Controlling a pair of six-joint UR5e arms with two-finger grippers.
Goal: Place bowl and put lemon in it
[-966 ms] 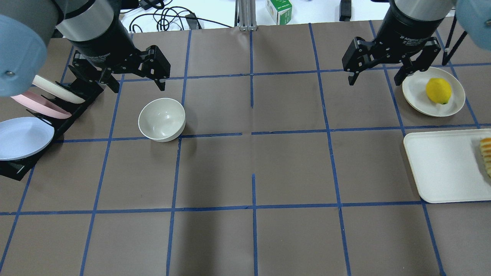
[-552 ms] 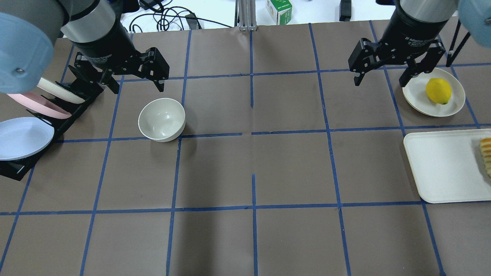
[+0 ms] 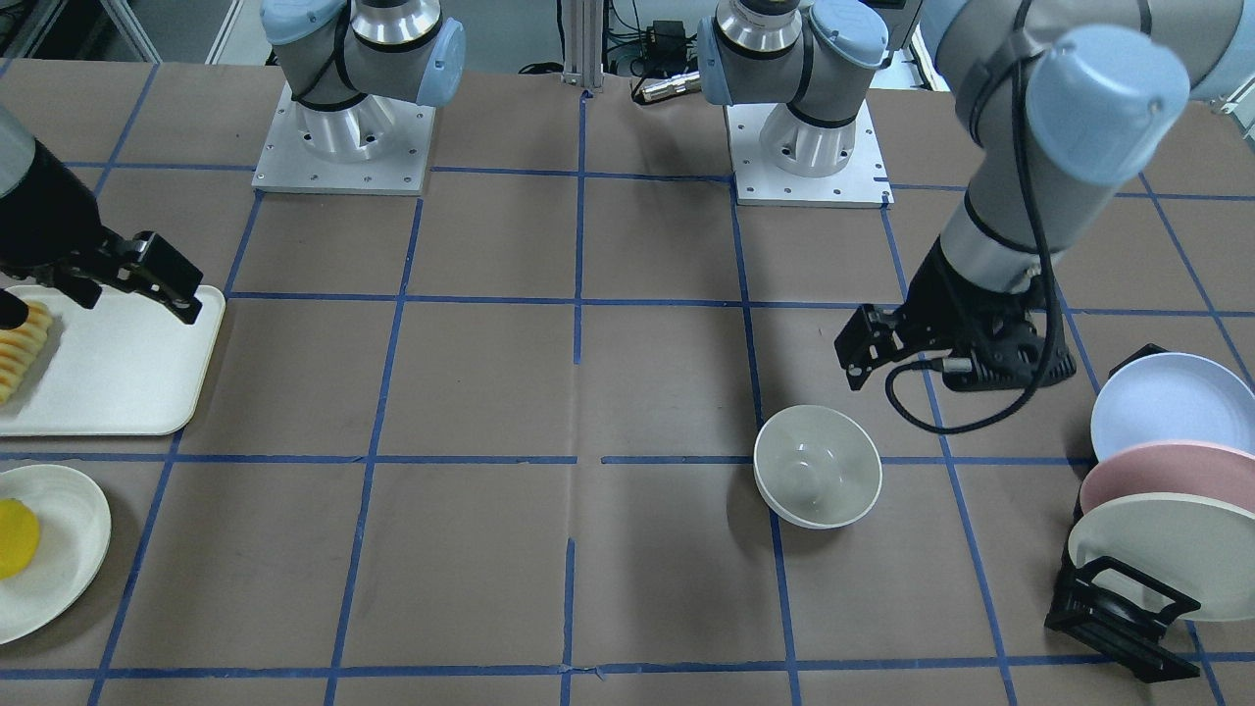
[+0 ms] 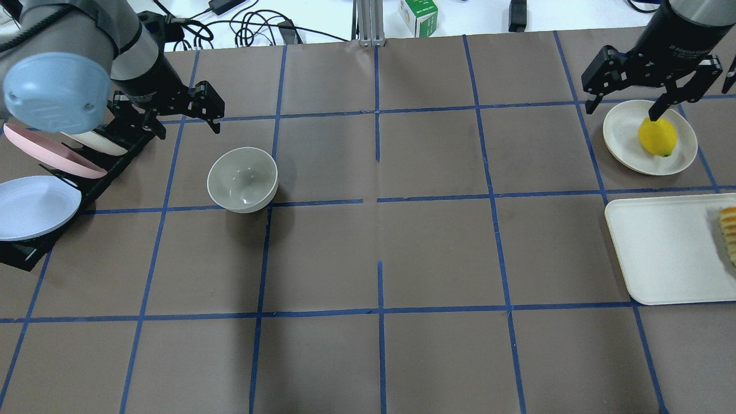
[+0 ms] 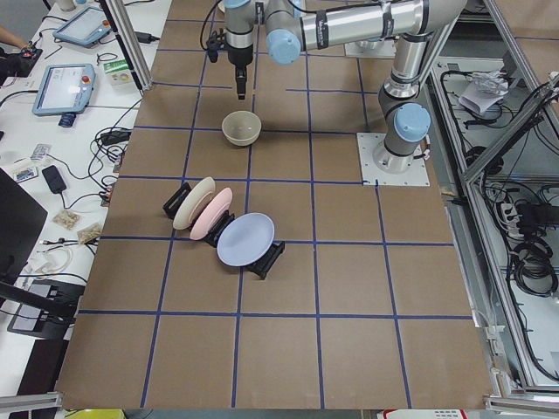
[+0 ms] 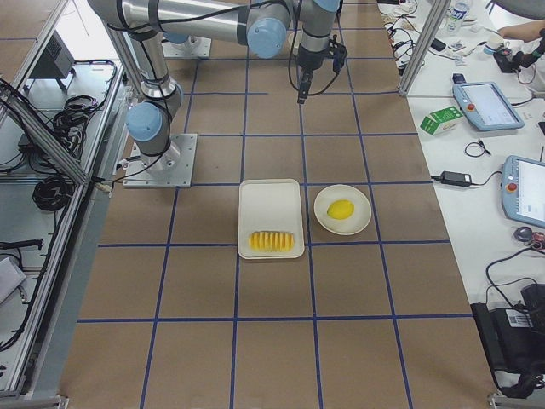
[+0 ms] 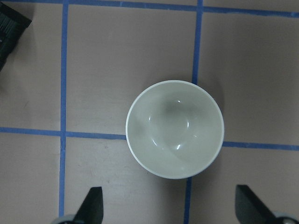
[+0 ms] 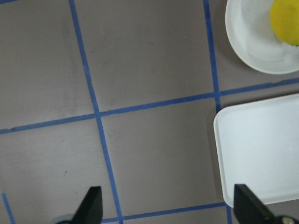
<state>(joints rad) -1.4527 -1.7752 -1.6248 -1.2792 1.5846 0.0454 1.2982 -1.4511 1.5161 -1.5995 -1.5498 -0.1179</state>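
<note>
The cream-white bowl [image 4: 242,179] stands upright and empty on the brown table, left of centre; it also shows in the front view [image 3: 817,480] and centred in the left wrist view [image 7: 174,129]. My left gripper [image 4: 187,125] is open and empty, raised behind and left of the bowl. The yellow lemon [image 4: 657,137] lies on a flat cream plate [image 4: 624,141] at the far right, and at the top right corner of the right wrist view [image 8: 286,21]. My right gripper [image 4: 623,109] is open and empty, at the plate's far-left edge, one fingertip lining up with the lemon's far end.
A black rack [image 4: 109,152] with three plates stands at the left edge next to my left gripper. A white tray [image 4: 667,253] with ridged yellow sliced food [image 4: 729,233] lies just in front of the lemon's plate. Cables and a green carton [image 4: 418,16] lie beyond the table's far edge.
My left gripper has come down and to the left, nearer the bowl. My right gripper has moved right, to the lemon's plate. Both stay open. Bowl and lemon have not moved.
</note>
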